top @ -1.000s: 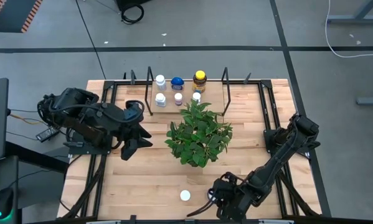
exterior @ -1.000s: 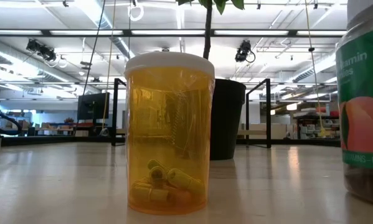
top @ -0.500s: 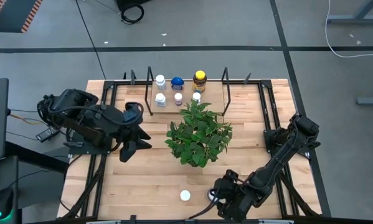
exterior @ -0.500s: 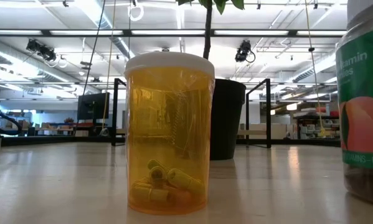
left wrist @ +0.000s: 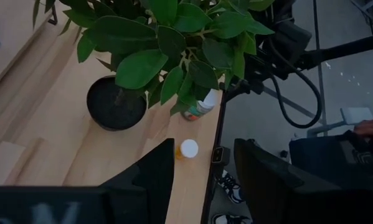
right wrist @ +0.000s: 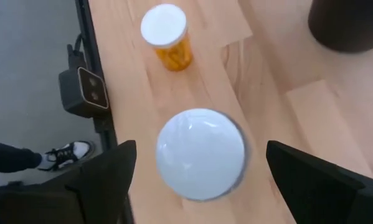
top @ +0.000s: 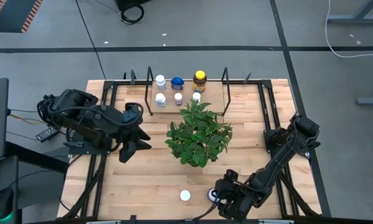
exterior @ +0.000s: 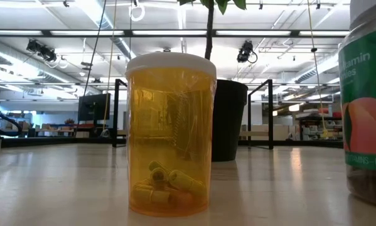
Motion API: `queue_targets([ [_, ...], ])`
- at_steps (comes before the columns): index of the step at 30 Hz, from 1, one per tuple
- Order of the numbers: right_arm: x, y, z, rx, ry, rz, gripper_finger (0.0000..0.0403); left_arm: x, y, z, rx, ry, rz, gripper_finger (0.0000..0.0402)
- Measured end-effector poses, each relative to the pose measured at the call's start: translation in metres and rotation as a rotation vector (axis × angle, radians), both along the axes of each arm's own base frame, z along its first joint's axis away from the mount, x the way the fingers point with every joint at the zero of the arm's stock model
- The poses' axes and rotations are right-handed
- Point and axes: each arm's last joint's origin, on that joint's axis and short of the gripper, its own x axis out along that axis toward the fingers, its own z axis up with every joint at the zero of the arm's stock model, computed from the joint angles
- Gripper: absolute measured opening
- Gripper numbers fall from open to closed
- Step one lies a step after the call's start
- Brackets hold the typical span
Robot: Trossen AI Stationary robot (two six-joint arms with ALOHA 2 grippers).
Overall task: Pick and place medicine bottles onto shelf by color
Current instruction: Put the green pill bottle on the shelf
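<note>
A white-capped bottle [right wrist: 200,152] with a green, peach-printed label [exterior: 366,100] stands on its base near the table's near edge. My right gripper [right wrist: 200,168] hangs open above it, pointing down, one finger on either side, apart from the cap. To its left stands an amber bottle [top: 185,195] with a white cap [right wrist: 164,25]. Several bottles [top: 177,82] stand on the black wire shelf [top: 150,87] at the far edge. My left gripper [top: 131,147] hovers open left of the plant, holding nothing.
A leafy plant [top: 198,134] in a black pot [left wrist: 116,102] fills the table's middle, between the shelf and the two near bottles. Black frame rails [top: 105,155] run along the table's sides. A person's shoe [right wrist: 68,152] shows on the floor past the near edge.
My right gripper has spread its fingers over the white-capped bottle near the front edge and shifted slightly; the bottle's cap now shows between them in the high view, where the gripper covered it a second ago. The amber bottle has kept its place.
</note>
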Motion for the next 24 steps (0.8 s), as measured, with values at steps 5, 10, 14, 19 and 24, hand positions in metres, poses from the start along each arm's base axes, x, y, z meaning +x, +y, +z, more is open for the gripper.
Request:
queue_targets([
  [5, 0.002, 0.001, -0.004, -0.068, 0.0, 0.074, 0.0367, 0.0, 0.0, 0.0, 0.014, -0.003, -0.012, 0.0172],
  [10, 0.003, 0.003, -0.008, -0.097, 0.0, 0.123, 0.0367, 0.0, 0.0, 0.0, 0.016, -0.001, -0.012, 0.0172],
  [14, 0.003, 0.002, -0.008, -0.12, 0.005, 0.133, 0.0367, -0.001, 0.001, -0.002, 0.023, 0.02, -0.012, 0.0172],
  [19, 0.002, 0.002, -0.009, -0.125, 0.01, 0.134, 0.0367, -0.001, 0.001, -0.002, 0.022, 0.022, -0.011, 0.0172],
  [24, 0.002, 0.001, -0.011, -0.122, 0.007, 0.132, 0.0367, -0.001, 0.001, -0.002, 0.023, 0.022, -0.011, 0.0172],
])
